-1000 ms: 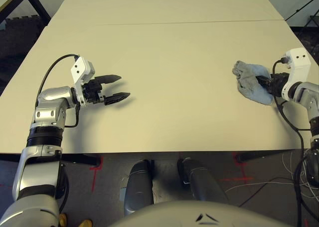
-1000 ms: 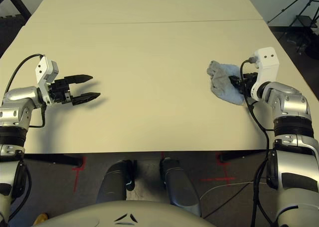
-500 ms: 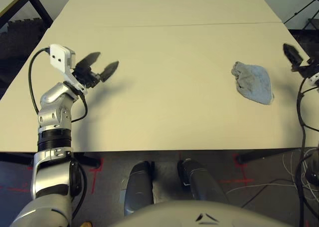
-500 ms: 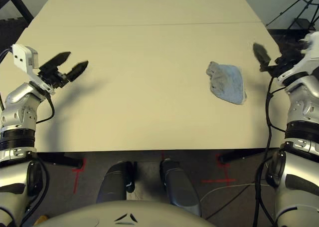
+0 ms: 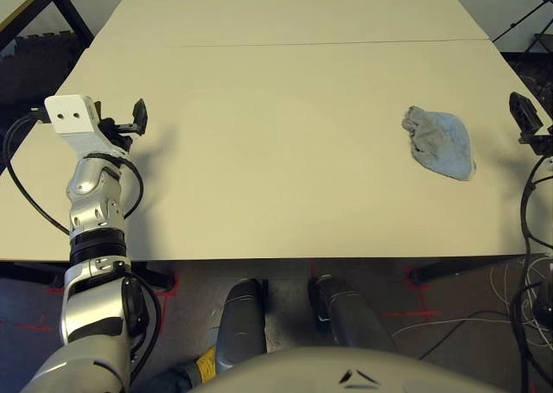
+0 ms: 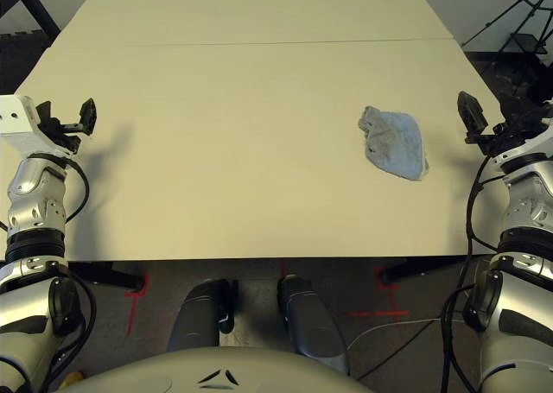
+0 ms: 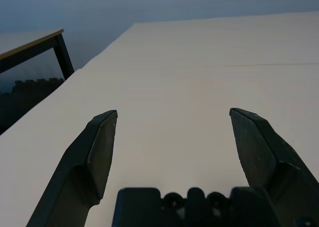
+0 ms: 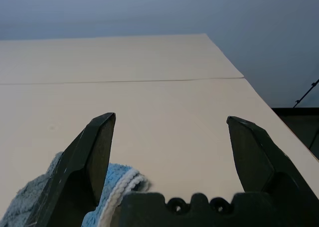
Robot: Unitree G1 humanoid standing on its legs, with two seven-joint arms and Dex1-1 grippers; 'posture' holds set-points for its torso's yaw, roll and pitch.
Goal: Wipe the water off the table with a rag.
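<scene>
The light blue-grey rag (image 5: 439,142) lies crumpled on the right part of the cream table (image 5: 285,108), with nothing holding it. My right gripper (image 5: 523,117) is raised beside the table's right edge, a short way right of the rag, and stands open and empty. From the right wrist, the rag's pale edge (image 8: 119,179) lies just under the wide-spread fingers (image 8: 97,152). My left gripper (image 5: 138,115) is lifted near the table's left edge, open and empty, with bare tabletop between its fingers (image 7: 102,147). The water is out of view.
A thin seam (image 5: 302,44) crosses the table at the back. A dark table frame (image 5: 65,9) stands off the far left corner and a tripod (image 5: 527,17) off the far right. Cables (image 5: 510,281) lie on the floor at the right.
My right gripper has let go of the rag and pulled up and away to the right. My left arm has swung back toward the left edge. The rag stays where it was dropped.
</scene>
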